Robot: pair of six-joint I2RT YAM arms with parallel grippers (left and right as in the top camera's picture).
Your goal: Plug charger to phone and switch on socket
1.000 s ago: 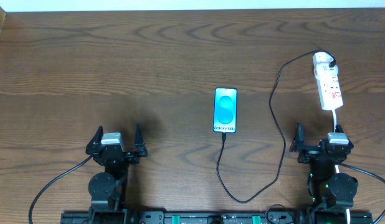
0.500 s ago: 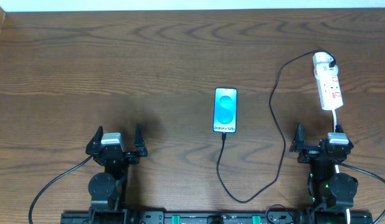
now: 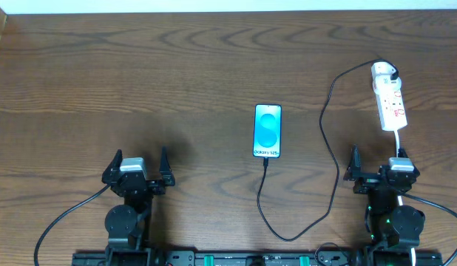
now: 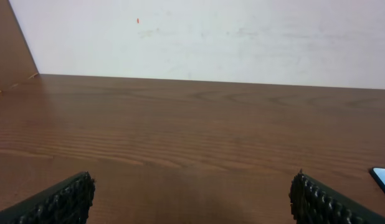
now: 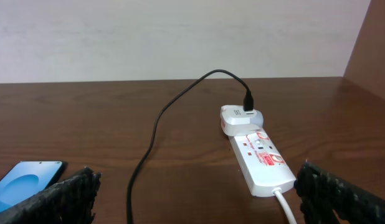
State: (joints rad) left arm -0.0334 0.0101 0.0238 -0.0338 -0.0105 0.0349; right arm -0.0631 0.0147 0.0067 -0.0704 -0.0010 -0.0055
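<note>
The phone (image 3: 268, 131) lies flat mid-table, blue screen up; its corner also shows in the right wrist view (image 5: 25, 185) and the left wrist view (image 4: 384, 180). The black charger cable (image 3: 328, 155) runs from the phone's near end, loops toward the front, then up to a white adapter on the far end of the socket (image 3: 389, 97), a white power strip with red markings (image 5: 260, 155). My left gripper (image 3: 137, 168) is open and empty at the front left. My right gripper (image 3: 380, 168) is open and empty just in front of the socket.
The socket's white cord (image 5: 286, 204) runs toward my right gripper. A white wall (image 4: 199, 37) stands behind the table's far edge. A brown panel (image 4: 9, 43) rises at the far left corner.
</note>
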